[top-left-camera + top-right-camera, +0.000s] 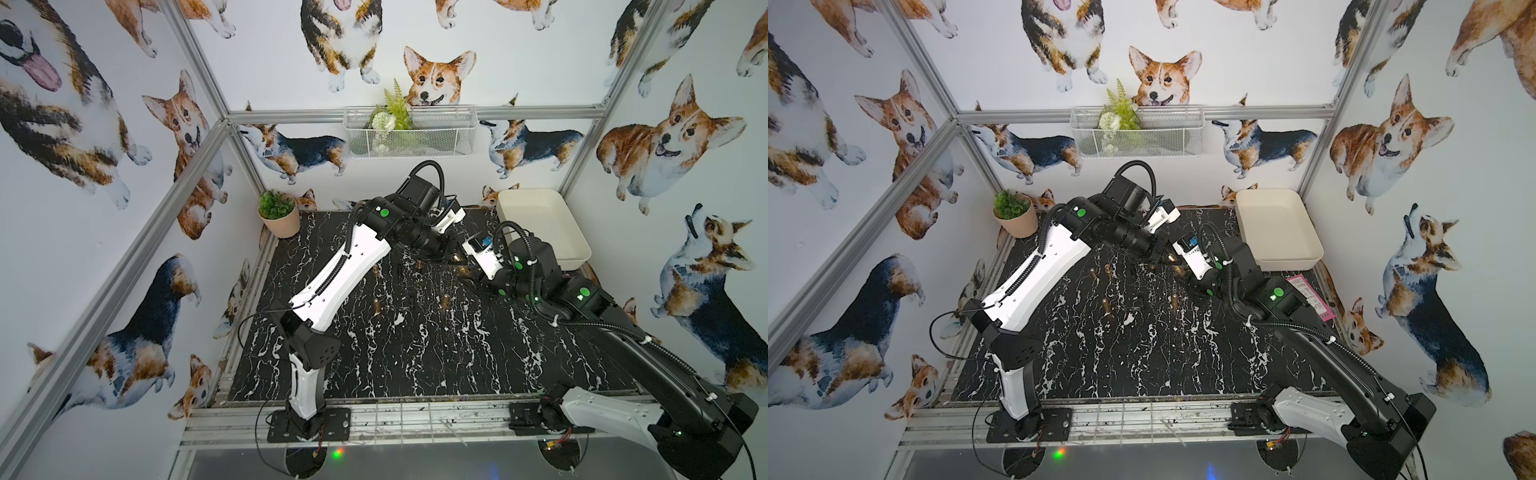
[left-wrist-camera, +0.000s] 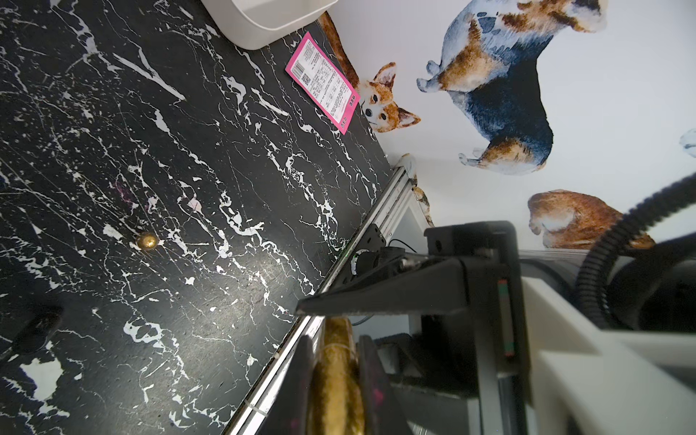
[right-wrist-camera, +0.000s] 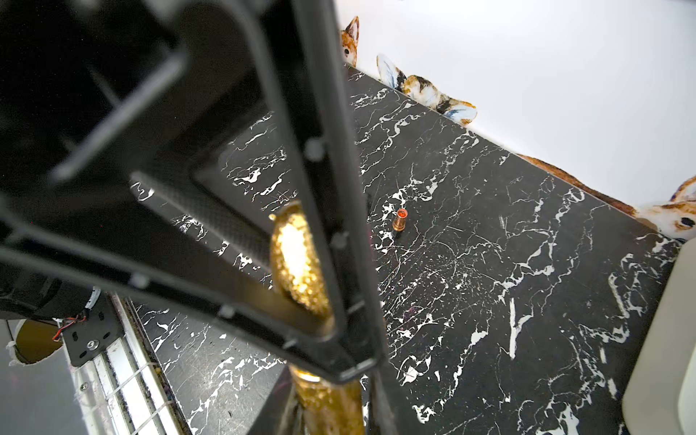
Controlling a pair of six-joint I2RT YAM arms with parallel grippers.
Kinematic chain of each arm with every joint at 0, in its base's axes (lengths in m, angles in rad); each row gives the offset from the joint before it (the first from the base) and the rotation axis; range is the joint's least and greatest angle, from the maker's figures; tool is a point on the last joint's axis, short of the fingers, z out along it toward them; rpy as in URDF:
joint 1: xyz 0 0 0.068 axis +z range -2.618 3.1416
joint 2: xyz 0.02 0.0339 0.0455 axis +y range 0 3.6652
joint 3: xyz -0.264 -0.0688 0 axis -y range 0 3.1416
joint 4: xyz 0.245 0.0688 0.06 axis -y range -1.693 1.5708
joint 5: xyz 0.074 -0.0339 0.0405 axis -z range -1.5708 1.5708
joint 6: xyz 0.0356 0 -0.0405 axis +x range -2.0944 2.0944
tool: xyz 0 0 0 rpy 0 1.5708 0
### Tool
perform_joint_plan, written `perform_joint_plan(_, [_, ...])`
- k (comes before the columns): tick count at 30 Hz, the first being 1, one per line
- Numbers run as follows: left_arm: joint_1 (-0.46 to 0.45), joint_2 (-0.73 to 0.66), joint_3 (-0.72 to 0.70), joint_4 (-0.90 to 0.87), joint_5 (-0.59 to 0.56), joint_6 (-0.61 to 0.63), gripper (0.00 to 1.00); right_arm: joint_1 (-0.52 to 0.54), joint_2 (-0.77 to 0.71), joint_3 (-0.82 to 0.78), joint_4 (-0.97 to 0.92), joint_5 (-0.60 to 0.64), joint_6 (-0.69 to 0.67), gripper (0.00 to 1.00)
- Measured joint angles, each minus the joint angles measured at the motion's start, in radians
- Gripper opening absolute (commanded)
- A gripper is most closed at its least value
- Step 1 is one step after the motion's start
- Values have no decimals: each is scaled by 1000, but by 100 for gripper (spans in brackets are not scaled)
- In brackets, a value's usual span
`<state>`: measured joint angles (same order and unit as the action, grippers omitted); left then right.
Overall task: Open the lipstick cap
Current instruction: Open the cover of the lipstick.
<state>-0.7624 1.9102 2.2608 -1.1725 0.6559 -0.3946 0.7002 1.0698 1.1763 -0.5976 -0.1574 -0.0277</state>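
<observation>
- The left hand (image 2: 334, 341) is clenched on the gold glitter lipstick (image 2: 337, 384), which is held in the air above the surface (image 1: 415, 353).
- The right hand (image 3: 325, 395) appears closed around the lipstick's other end.
- The lipstick is judged light, stiff and rather slick. Each end is best gripped squarely on the barrel and pulled straight apart along the axis.

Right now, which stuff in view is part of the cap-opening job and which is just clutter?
In play: gold lipstick, held by left jaws and right jaws.
Lying about: standing lipstick tubes, cream bin, pink card, potted plant, wire basket.
</observation>
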Motion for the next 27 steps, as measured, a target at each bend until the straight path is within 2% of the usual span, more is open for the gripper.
perform_joint_plan(5, [3, 16, 16, -8, 0, 3, 0, 0, 6, 1, -12, -11, -3, 7])
perform_joint_plan(13, [17, 42, 49, -45, 18, 3, 0, 0, -6, -21, 4, -32, 8, 0])
perform_joint_plan(27, [44, 74, 97, -62, 110, -8, 0, 0, -89, -105, 104, -27, 56, 0])
